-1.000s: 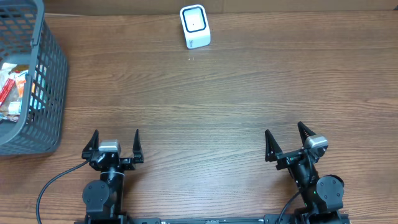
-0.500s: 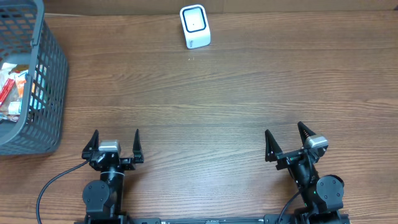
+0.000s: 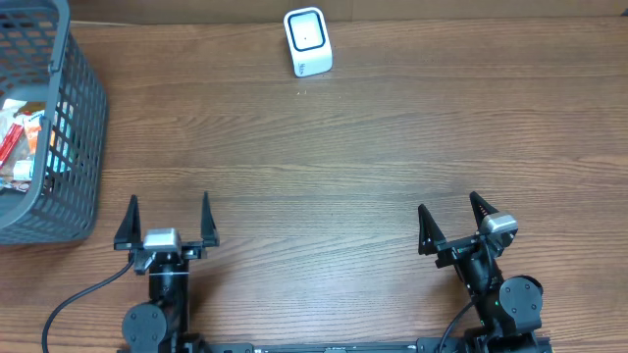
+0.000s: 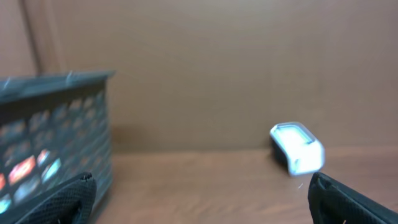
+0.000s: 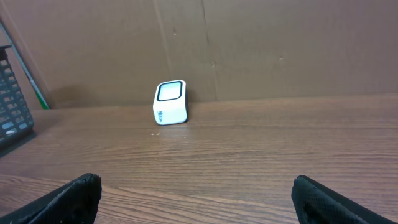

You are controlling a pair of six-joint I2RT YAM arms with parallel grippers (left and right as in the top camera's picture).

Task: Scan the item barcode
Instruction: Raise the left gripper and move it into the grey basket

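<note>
On the wooden counter [image 3: 343, 147] we see a white barcode scanner [image 3: 307, 41] at upper centre and snack packets [image 3: 20, 137] inside the grey basket [image 3: 83, 118] at far left. Left pincer [image 3: 169, 199] and right pincer [image 3: 448, 202], along the bottom, gape wide, empty.

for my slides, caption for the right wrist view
White barcode scanner on the wooden table, framed by the open fingers.

No text is legible; the scanner [image 5: 170, 102] bears a blue mark [image 5: 160, 116] (too small to read).
</note>
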